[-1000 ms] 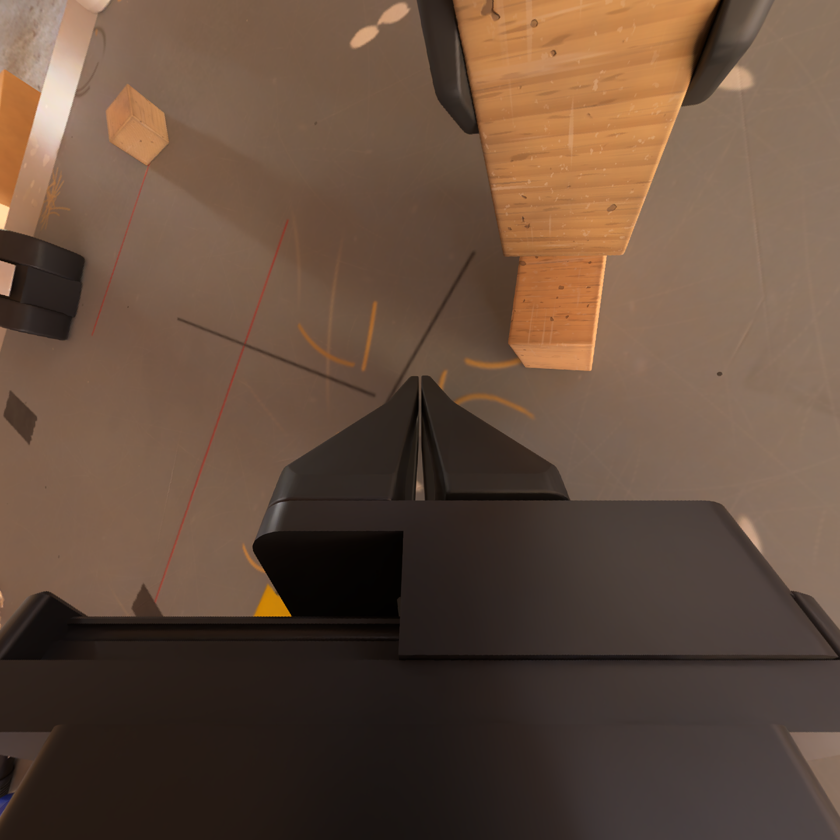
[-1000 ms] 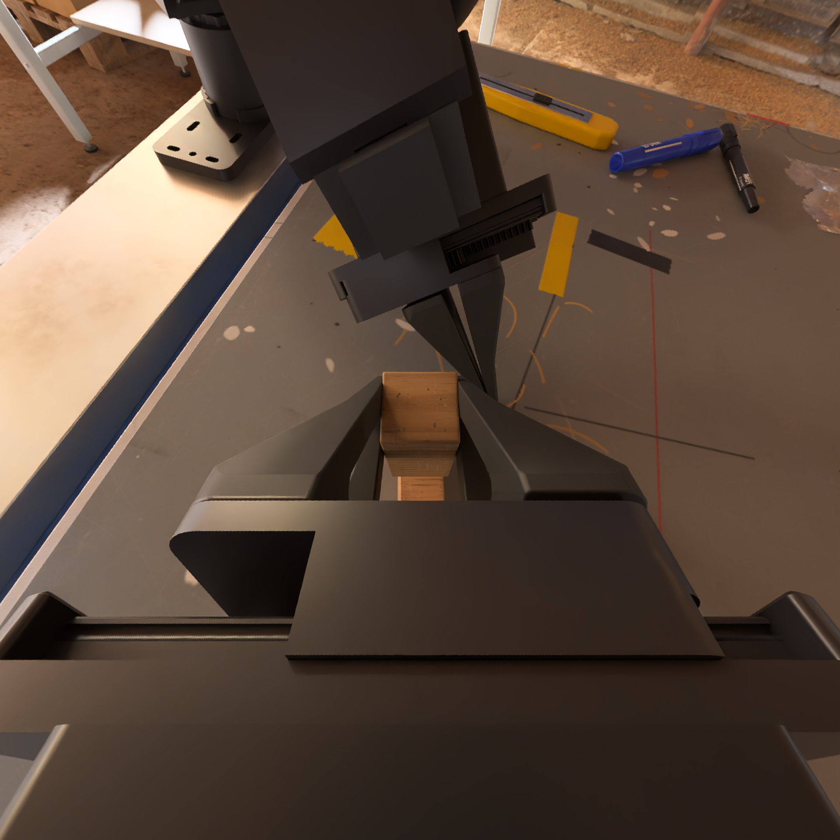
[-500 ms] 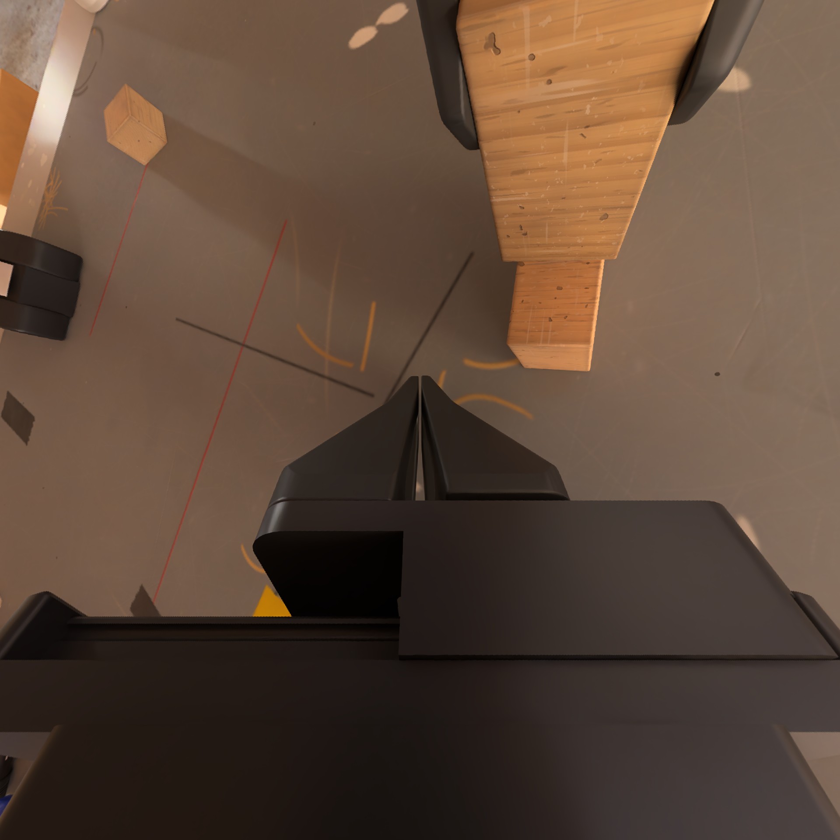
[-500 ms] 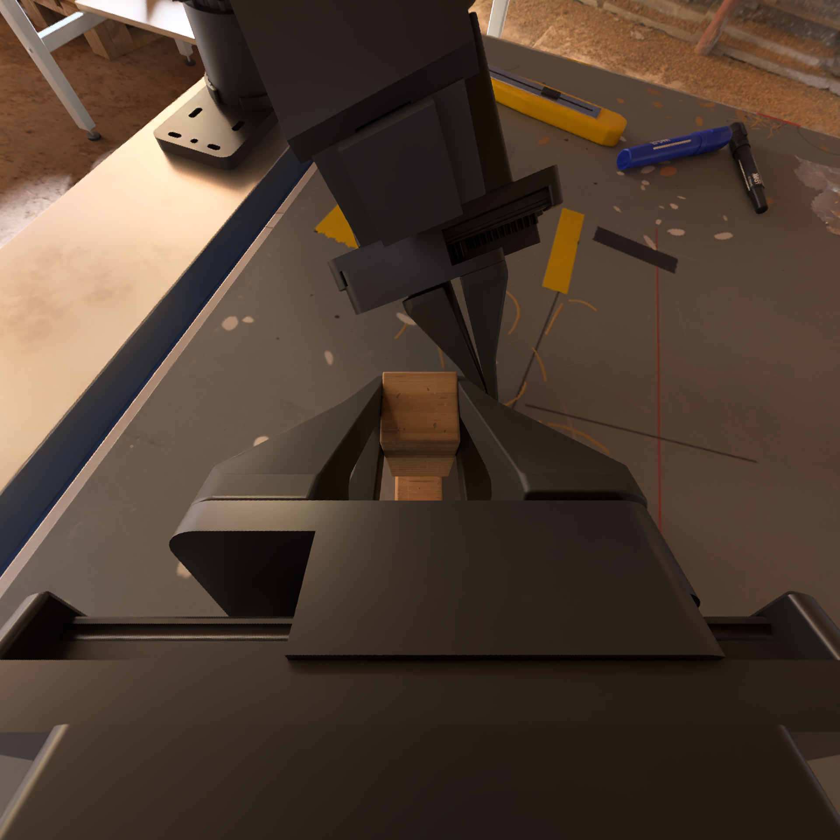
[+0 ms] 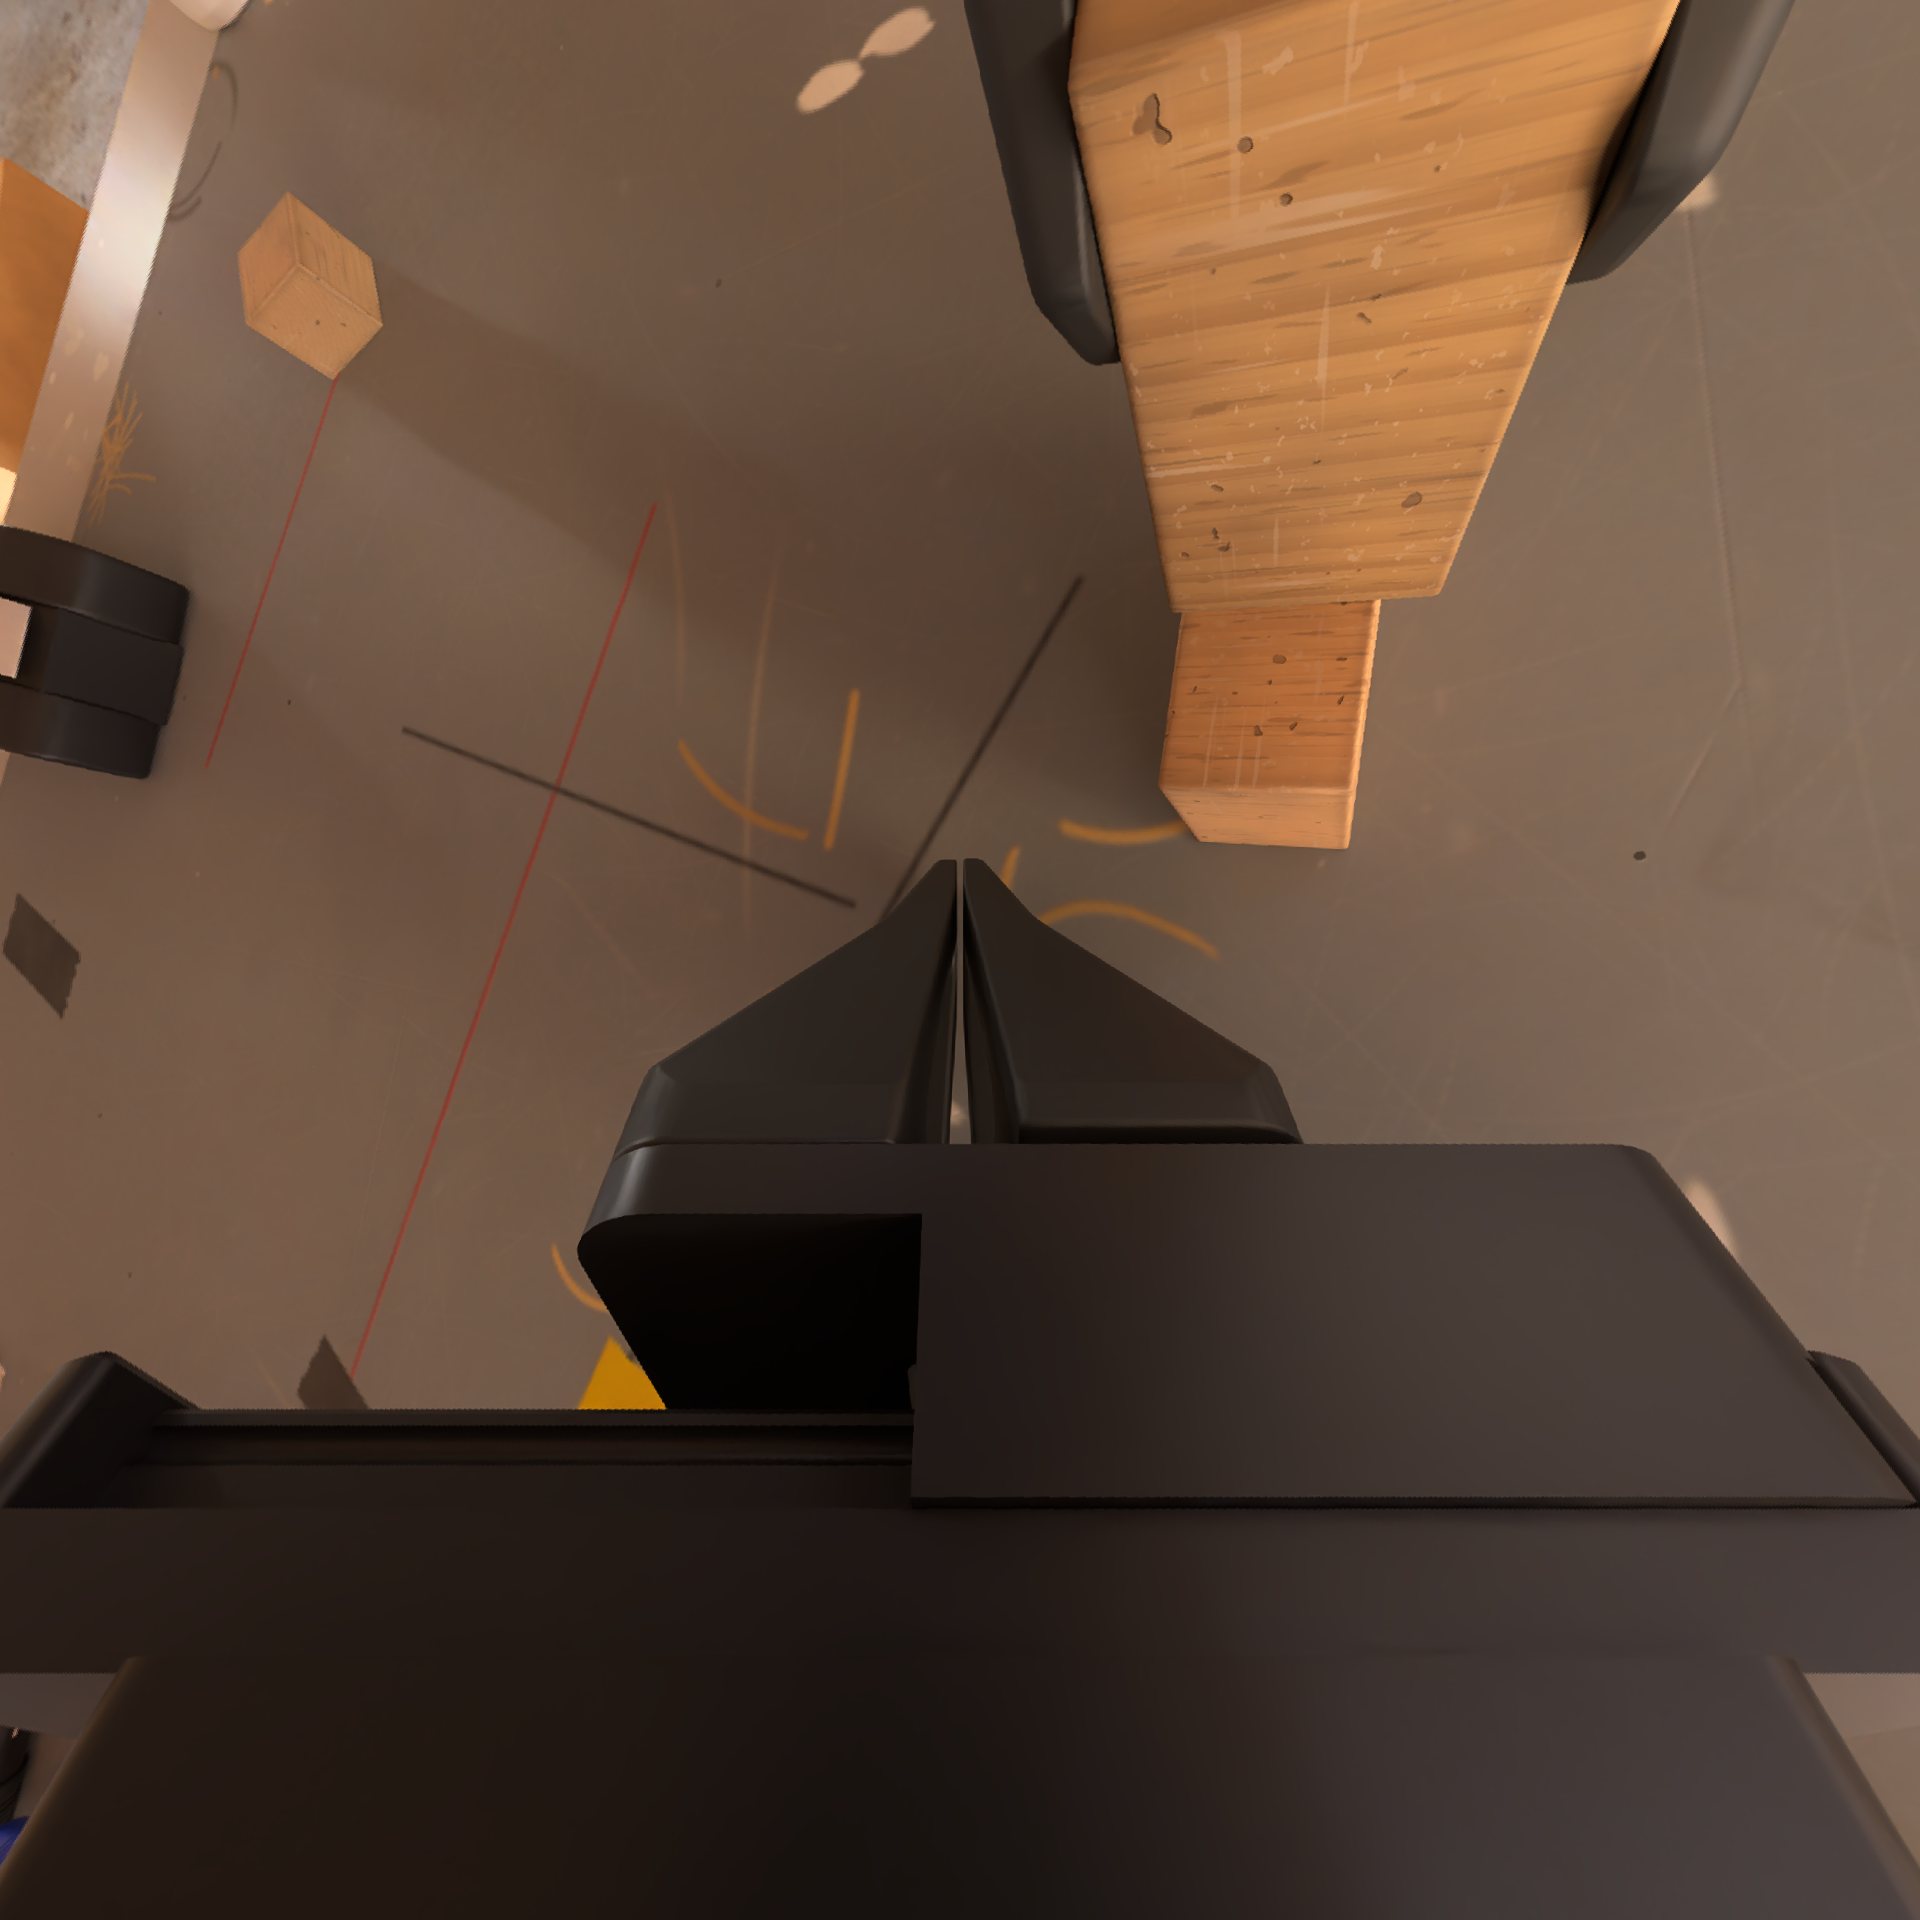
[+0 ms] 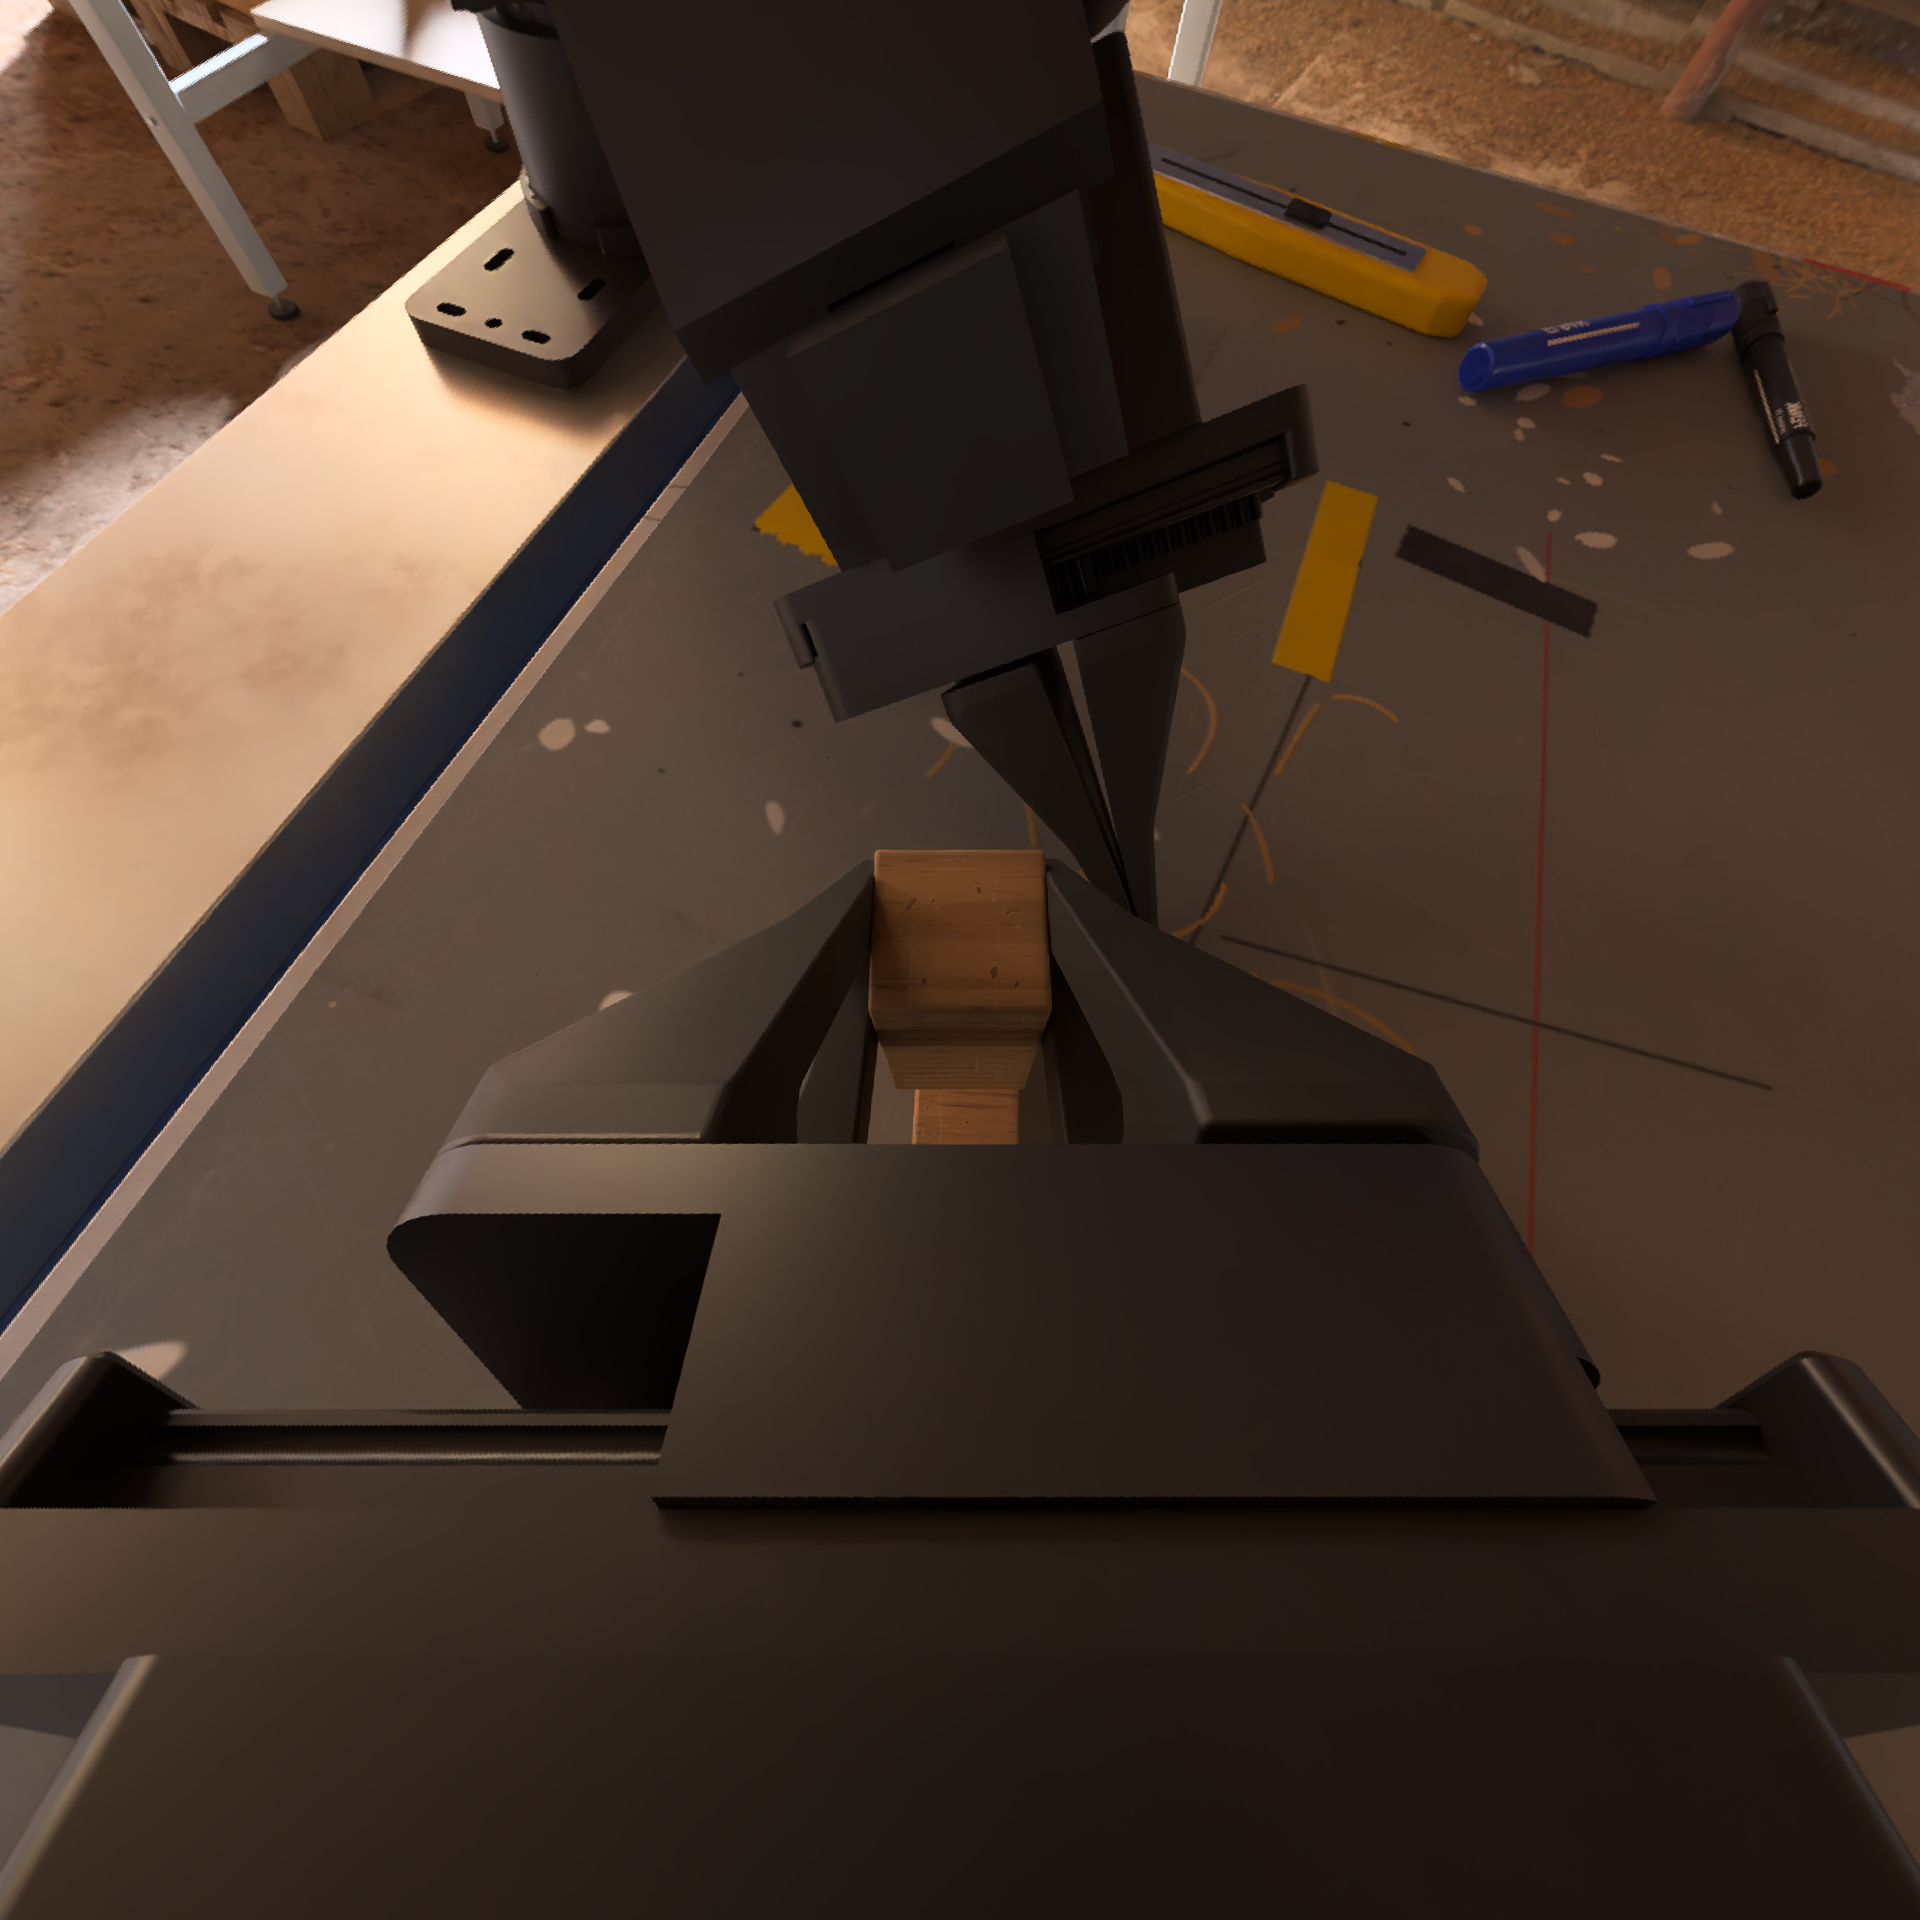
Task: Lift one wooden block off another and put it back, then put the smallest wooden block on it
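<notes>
The right gripper has its fingers clamped on the upper block, held above the lower block with a gap showing — the lowering step, by my reading. Beyond the block the left gripper hangs idle, fingers together. The cube, smallest of the three, sits well apart from the lower block on the counter. Next: finish lowering the upper block squarely onto its base, then release.

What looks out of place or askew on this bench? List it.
Nothing looks damaged or spilled. The small wooden cube sits turned cornerwise near the mat's edge, far from the lower block. The right gripper holds the large block above it, roughly in line.
</notes>
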Controlling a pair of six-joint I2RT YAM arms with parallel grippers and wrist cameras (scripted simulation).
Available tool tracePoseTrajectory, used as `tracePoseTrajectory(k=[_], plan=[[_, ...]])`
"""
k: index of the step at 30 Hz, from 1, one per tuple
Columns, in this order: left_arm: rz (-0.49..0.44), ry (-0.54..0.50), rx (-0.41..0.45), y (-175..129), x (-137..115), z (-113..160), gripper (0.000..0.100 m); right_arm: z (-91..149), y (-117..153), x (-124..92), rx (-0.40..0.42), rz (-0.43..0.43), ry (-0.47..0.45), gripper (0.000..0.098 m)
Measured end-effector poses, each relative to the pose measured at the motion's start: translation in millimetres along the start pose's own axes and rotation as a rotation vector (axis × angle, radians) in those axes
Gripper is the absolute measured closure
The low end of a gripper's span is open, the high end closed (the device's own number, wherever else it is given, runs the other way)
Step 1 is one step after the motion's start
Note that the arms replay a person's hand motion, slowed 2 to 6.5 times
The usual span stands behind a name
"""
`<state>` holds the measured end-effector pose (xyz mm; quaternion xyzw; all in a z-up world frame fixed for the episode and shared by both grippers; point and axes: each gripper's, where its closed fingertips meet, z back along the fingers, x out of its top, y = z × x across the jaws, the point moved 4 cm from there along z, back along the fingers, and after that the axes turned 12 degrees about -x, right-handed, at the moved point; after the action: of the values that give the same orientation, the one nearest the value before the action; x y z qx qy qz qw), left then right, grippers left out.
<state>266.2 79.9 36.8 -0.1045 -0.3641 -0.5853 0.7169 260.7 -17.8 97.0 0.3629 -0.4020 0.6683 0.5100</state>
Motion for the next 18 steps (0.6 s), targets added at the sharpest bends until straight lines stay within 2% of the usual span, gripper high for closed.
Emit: tracePoseTrajectory(k=[18], plan=[[0.002,0.000,0.001,0.2,0.0,0.1,0.099,-2.6,0.5,-2.9,0.022,0.007,0.018,0.0731]])
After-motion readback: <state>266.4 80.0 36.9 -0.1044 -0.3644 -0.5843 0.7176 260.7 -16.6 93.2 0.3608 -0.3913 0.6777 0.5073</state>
